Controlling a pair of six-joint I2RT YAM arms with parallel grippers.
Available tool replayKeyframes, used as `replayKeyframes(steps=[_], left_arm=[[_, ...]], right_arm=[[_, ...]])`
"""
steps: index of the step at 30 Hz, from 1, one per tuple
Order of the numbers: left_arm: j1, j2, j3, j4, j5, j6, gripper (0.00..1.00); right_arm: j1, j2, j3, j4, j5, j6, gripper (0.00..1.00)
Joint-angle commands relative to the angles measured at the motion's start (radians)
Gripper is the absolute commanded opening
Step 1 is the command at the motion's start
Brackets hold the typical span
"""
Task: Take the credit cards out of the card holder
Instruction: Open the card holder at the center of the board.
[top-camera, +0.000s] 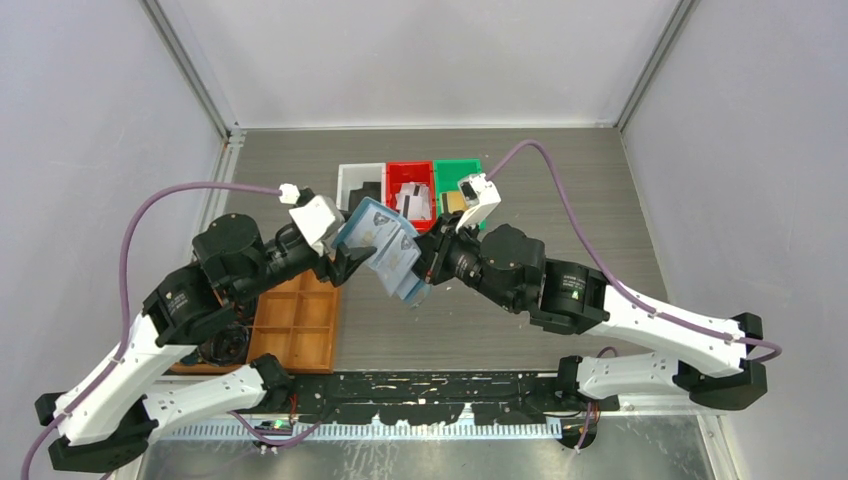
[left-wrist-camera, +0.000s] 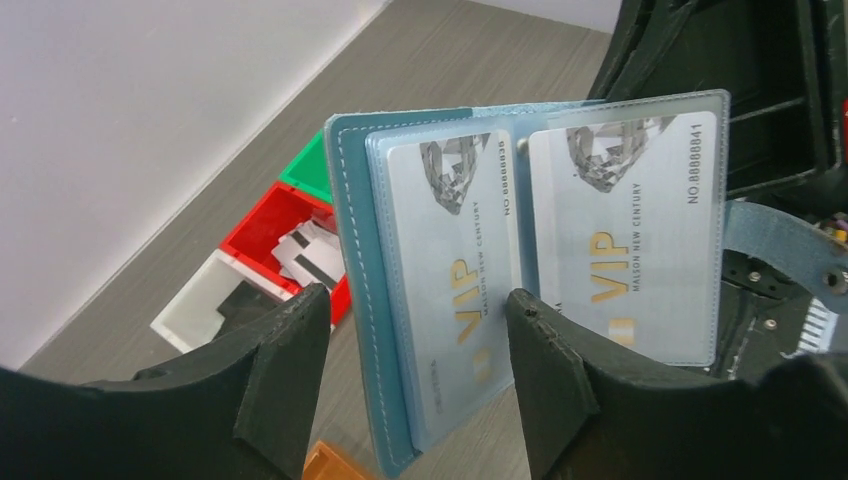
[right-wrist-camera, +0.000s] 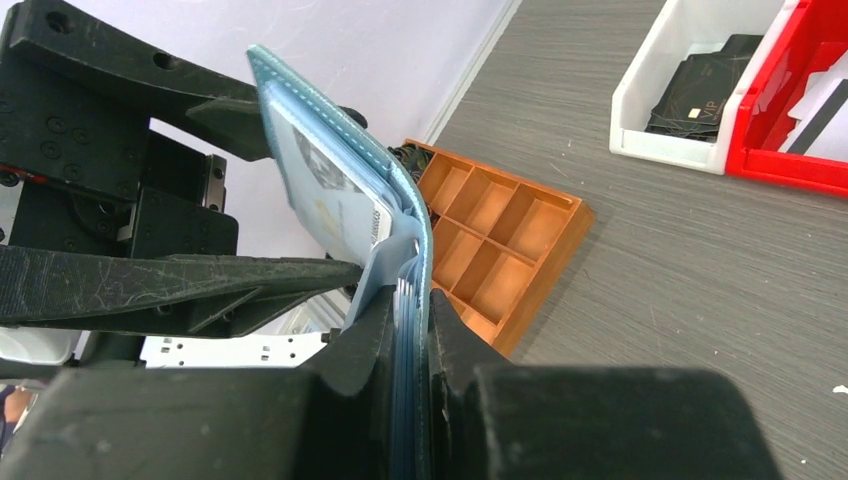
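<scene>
Left wrist cam: my right gripper (right-wrist-camera: 408, 320) pinches the soft light-blue bifold card holder (left-wrist-camera: 352, 300) midair, my left gripper (left-wrist-camera: 415, 315) gapes around its silvery VIP plastic card (left-wrist-camera: 455, 250). Next I'd guess: close, slide it out.

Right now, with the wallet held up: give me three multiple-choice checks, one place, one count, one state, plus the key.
1. The card holder is: A) raised between the left gripper and right gripper B) down by the left arm's base C) right of the right arm.
2. How many credit cards face the left wrist camera? A) one B) two C) four.
3. The right gripper is: A) wide open B) shut on the card holder C) shut on a loose card.
Key: 1A, top view shows it lifted between them; 2B, two VIP cards side by side; 3B, it pinches the holder's pages.
</scene>
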Motion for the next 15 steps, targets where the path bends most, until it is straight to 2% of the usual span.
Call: replayKeyframes(steps=[1, 4, 6, 10, 12, 15], left_arm=[[0.003, -0.001, 0.074, 0.001, 0.102, -0.07, 0.65], [0.003, 0.014, 0.116, -0.041, 0.138, -0.112, 0.62], [0.003, 0.021, 0.138, -0.065, 0.149, -0.134, 0.56], [0.005, 0.04, 0.177, -0.096, 0.18, -0.185, 0.37], [0.005, 0.055, 0.197, -0.123, 0.231, -0.195, 0.36], [0.004, 0.062, 0.187, -0.145, 0.287, -0.19, 0.46]], right_arm=[[0.004, -0.045, -0.008, 0.122, -0.027, -0.036, 0.01], [0.004, -0.064, -0.041, 0.164, -0.043, -0.049, 0.01], [0.004, -0.084, -0.075, 0.206, -0.054, -0.056, 0.01], [0.004, -0.1, -0.099, 0.234, -0.066, -0.067, 0.01], [0.005, -0.097, -0.095, 0.236, -0.077, -0.067, 0.01], [0.004, -0.091, -0.082, 0.236, -0.094, -0.066, 0.01]])
